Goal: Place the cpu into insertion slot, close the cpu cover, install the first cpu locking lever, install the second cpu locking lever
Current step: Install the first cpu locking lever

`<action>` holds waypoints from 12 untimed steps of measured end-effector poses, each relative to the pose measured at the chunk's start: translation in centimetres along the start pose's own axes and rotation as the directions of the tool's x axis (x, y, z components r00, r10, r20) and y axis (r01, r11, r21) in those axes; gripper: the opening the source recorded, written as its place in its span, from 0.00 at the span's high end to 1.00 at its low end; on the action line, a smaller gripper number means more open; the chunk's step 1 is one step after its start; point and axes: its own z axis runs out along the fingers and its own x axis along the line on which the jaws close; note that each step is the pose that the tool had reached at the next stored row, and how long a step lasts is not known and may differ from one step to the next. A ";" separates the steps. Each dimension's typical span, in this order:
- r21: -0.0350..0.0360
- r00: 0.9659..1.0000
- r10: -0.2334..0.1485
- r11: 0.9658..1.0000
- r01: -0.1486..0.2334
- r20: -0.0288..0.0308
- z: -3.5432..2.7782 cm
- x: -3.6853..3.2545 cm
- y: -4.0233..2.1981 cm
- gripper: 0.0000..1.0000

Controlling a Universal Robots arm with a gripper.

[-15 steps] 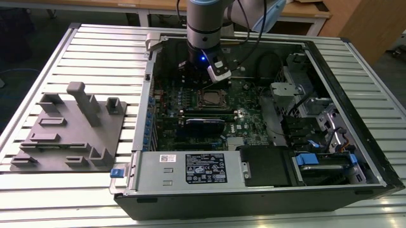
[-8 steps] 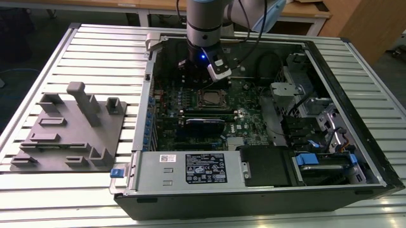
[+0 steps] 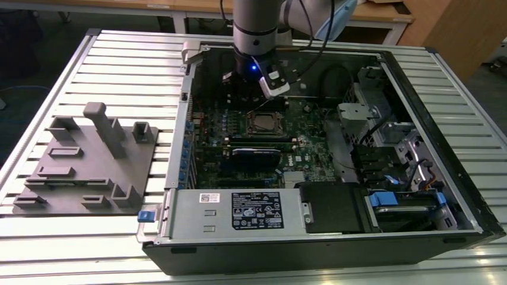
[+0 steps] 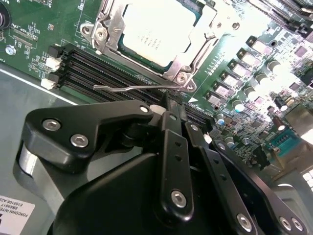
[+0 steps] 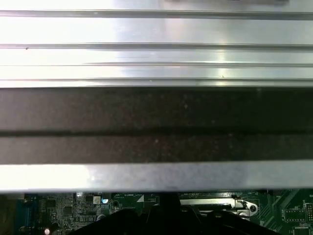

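Black claw (image 4: 168,105), seemingly together, sits just beside the covered cpu (image 4: 157,30).

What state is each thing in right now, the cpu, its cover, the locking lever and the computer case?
cpu: seated in the insertion slot.
cpu cover: closed down around the chip.
locking lever: thin wire arm, sticking out beside the socket, not latched.
computer case: lying on its side, open.
gripper: just above the lever's end.
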 end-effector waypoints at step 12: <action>0.007 1.000 0.005 1.000 -0.005 0.000 -0.02 -0.59 -0.17 0.89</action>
